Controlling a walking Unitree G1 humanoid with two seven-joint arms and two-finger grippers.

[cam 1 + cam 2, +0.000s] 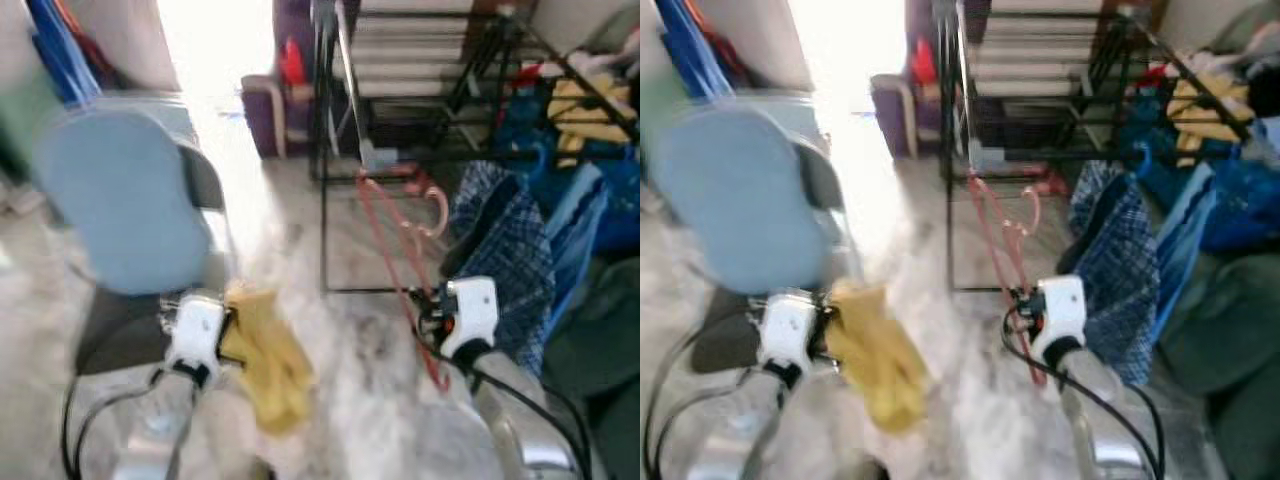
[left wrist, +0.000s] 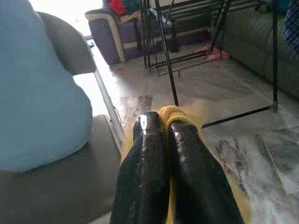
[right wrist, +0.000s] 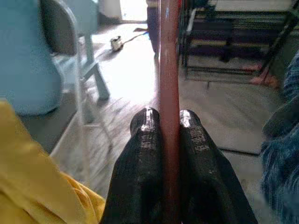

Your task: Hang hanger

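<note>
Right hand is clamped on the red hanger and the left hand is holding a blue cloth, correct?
Not quite. The cloth in the left hand is yellow, not blue; the left wrist view shows the yellow cloth pinched between its black fingers. The right hand is indeed clamped on the red plastic hanger.

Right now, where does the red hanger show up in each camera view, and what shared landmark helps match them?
Left eye view: red hanger right of centre, running up from the right hand.
Right eye view: centre.
Left wrist view: cannot make it out.
Right wrist view: upright bar between the fingers.
Shared landmark: the black drying rack.
</note>
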